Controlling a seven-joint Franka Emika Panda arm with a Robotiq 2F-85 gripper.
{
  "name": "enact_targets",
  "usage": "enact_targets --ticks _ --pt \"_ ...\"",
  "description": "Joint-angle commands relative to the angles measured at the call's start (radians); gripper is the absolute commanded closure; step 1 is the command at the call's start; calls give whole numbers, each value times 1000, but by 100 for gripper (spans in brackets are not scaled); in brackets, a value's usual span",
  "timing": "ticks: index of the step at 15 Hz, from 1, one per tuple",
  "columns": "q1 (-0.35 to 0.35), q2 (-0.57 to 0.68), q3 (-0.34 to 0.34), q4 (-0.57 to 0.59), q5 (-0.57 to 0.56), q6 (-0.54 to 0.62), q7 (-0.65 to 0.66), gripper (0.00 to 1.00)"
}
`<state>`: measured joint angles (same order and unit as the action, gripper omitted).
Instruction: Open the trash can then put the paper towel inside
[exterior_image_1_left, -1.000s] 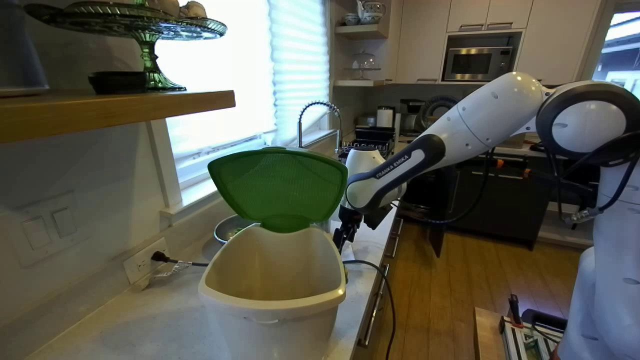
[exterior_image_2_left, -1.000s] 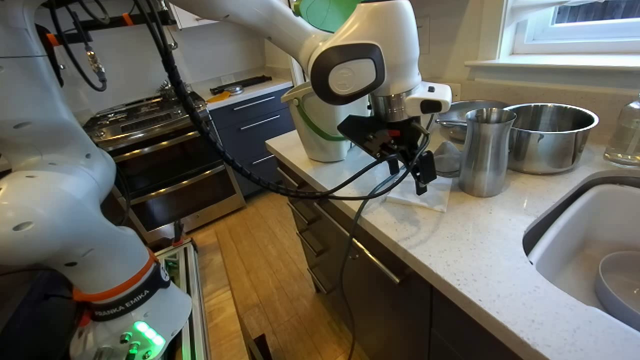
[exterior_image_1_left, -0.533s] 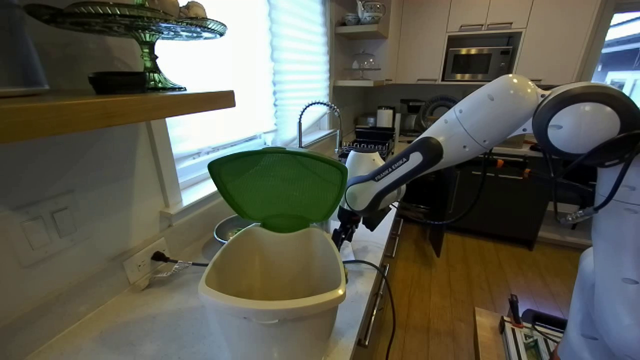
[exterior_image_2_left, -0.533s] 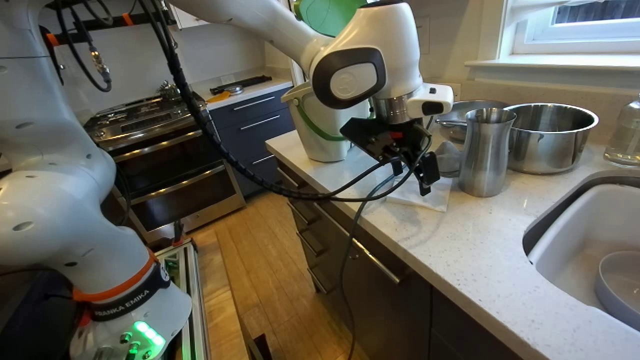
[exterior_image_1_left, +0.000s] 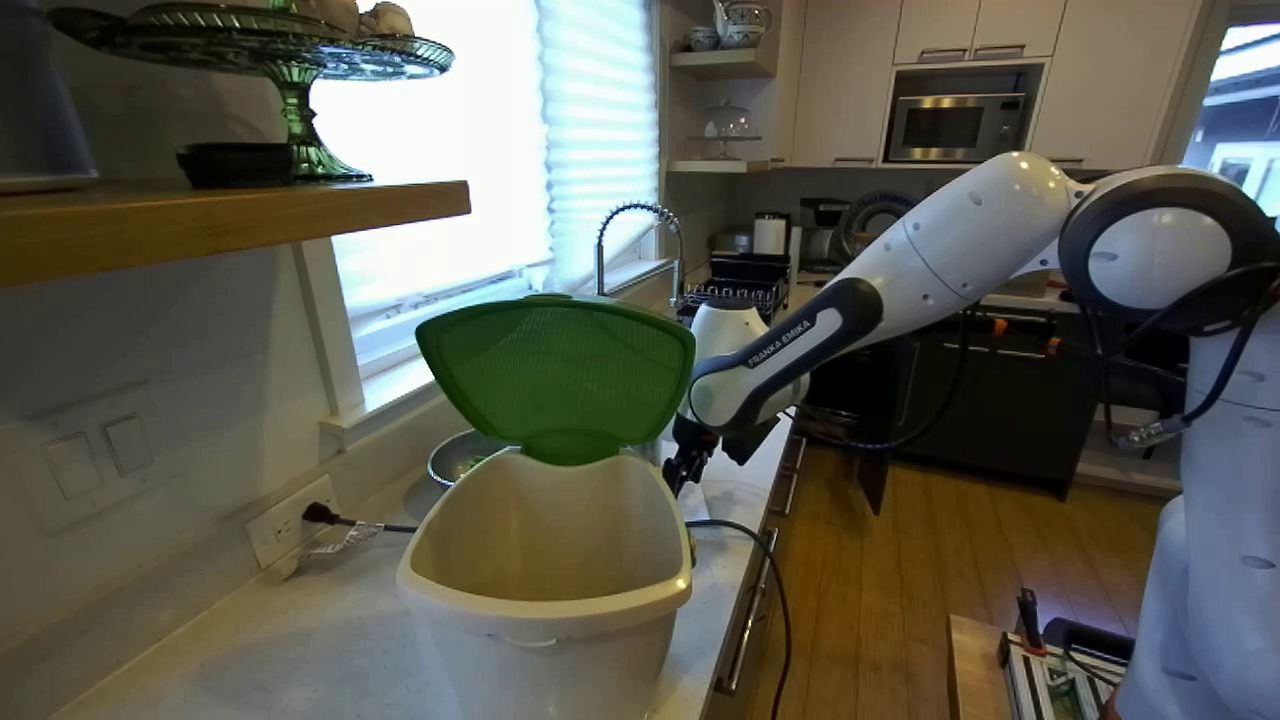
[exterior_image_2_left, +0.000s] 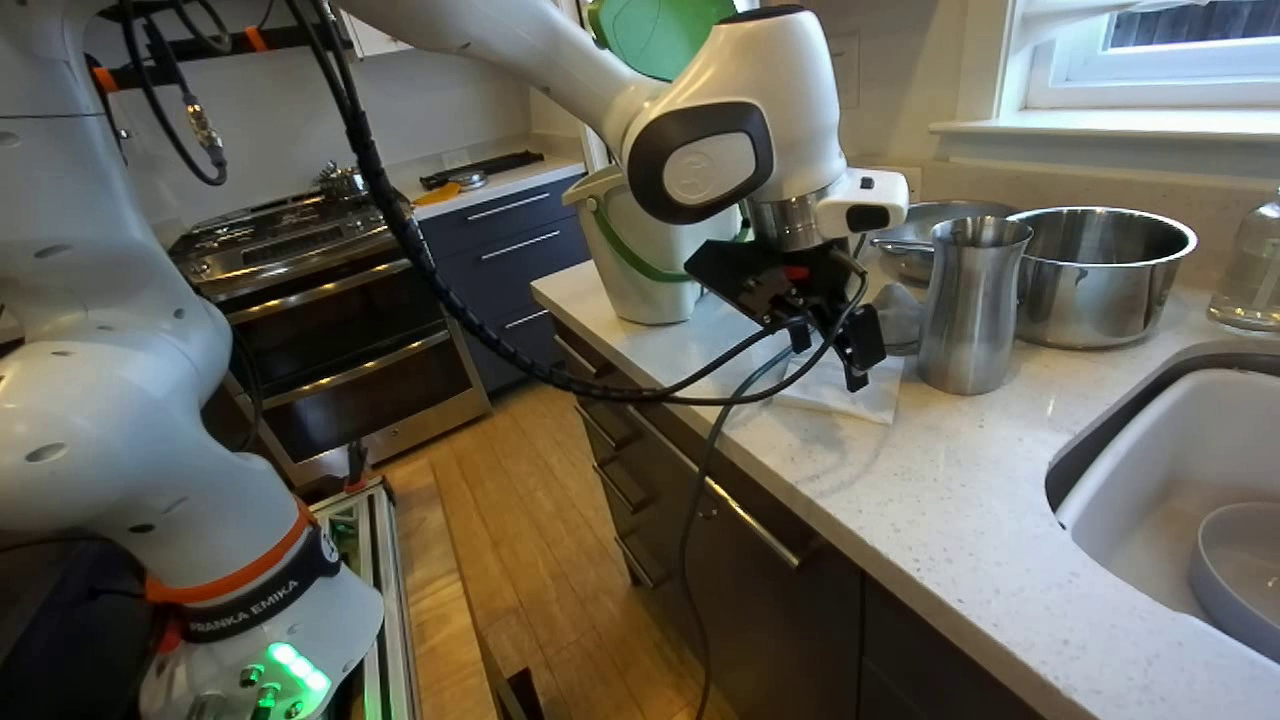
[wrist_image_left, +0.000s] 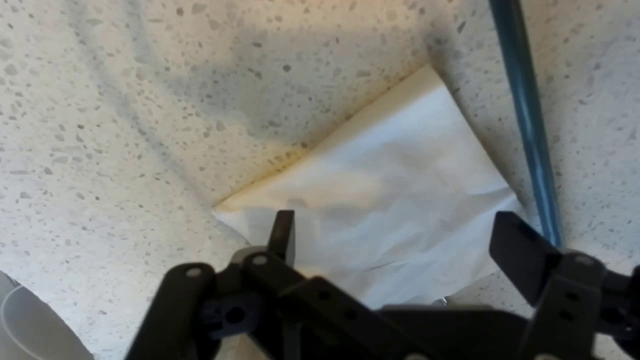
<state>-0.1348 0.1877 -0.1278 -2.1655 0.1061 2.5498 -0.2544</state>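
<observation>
Over the speckled table (exterior_image_2_left: 950, 480), the bent arm (exterior_image_1_left: 935, 255) pointed downward, its claw (wrist_image_left: 397, 232) spread wide; the paper towel (wrist_image_left: 385, 190) lay below it.

Tabletop (exterior_image_2_left: 960, 490): upright metal pitcher (exterior_image_2_left: 968, 320), metal pot (exterior_image_2_left: 1100, 295) just behind it, clear bottle (exterior_image_2_left: 1252, 270) near the sink (exterior_image_2_left: 1150, 480), pale bowl (exterior_image_2_left: 1243, 570) in the sink. In an exterior view: wooden shelf (exterior_image_1_left: 390, 213) bearing green glass stand (exterior_image_1_left: 297, 105), black dish (exterior_image_1_left: 235, 165); microwave (exterior_image_1_left: 957, 128) among cabinets (exterior_image_1_left: 845, 90).
</observation>
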Motion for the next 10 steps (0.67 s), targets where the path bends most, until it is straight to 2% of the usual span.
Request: enact_targets --ticks 1,10 --pt "-13 25 13 1 -11 25 4 25" --pt "-11 31 5 8 -43 4 25 96"
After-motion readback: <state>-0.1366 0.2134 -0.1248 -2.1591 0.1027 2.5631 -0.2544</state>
